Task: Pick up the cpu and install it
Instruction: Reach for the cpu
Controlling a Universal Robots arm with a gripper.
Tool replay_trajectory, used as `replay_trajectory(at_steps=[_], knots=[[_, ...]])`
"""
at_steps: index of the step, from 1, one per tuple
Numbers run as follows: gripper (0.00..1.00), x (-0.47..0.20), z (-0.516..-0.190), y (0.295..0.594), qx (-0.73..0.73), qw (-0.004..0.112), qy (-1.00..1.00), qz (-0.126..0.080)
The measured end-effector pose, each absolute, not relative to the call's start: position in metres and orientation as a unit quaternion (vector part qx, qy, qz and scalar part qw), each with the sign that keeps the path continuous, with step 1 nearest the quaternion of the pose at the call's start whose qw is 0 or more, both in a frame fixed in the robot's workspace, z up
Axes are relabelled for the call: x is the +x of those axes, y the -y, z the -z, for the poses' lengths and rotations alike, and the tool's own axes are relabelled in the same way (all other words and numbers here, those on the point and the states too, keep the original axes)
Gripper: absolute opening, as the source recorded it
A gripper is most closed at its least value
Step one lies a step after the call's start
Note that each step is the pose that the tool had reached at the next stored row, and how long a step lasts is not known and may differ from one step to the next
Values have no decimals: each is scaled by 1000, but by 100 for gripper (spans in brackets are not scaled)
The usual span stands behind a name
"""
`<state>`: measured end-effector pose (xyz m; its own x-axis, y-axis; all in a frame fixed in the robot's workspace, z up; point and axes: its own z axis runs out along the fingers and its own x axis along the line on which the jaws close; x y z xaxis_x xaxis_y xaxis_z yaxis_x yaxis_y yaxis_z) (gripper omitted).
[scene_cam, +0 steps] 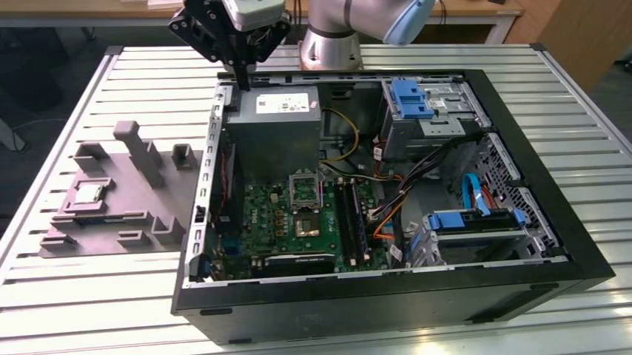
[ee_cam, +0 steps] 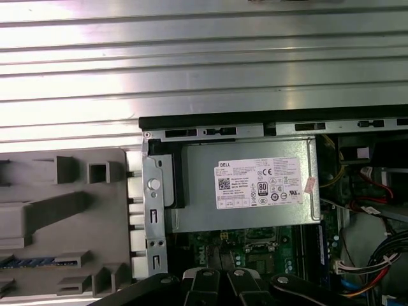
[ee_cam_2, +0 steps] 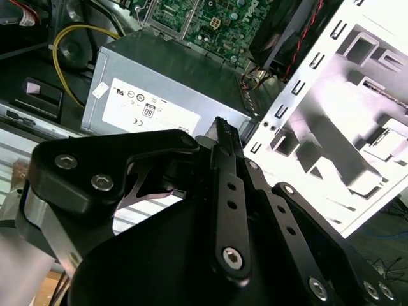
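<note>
Slatted metal surface (scene_cam: 89,296) carrying open computer case (scene_cam: 395,303) and grey moulded tray (scene_cam: 109,222), cpu (scene_cam: 89,194) seated in tray recess, claw (scene_cam: 240,85) pressed together, empty, above power supply (scene_cam: 277,140).

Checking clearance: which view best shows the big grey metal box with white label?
First wrist view: the grey metal box lies whole, label facing the camera. The exterior view shows it slanted; in the second wrist view the black tool covers part of it.
</note>
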<state>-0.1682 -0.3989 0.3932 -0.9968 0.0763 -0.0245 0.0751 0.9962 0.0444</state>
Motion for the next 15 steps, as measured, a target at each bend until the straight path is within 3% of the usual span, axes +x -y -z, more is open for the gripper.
replay_trajectory(at_steps=[15], knots=[[11,-174,-393,399,38,13,-999,-22]])
